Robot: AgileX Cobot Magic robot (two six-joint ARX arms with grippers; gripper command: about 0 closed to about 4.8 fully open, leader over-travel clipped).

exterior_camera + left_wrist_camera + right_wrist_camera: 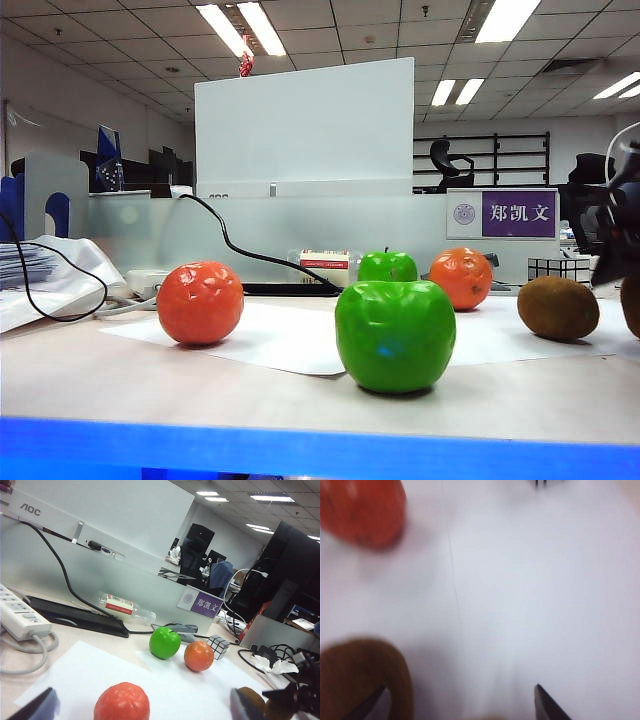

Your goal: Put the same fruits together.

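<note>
In the exterior view a green apple (395, 335) sits at the front and an orange (200, 302) to its left. Behind them stand a second apple (388, 266) and a second orange (461, 277). A brown kiwi (558, 308) lies at the right, and another kiwi (632, 300) is cut off by the edge. My right gripper (612, 235) hangs dark above that one. In the right wrist view the right gripper (460, 705) stands open over white paper, a kiwi (365, 675) beside one fingertip (372, 705). My left gripper (140, 710) is open and held back from the near orange (121, 702).
White paper sheets (290, 345) lie under the fruits. At the back are a power strip (20, 617), a black cable (60, 575), a lying bottle (122, 607), a Rubik's cube (218, 646), a name sign (503, 213) and a glass partition (300, 225).
</note>
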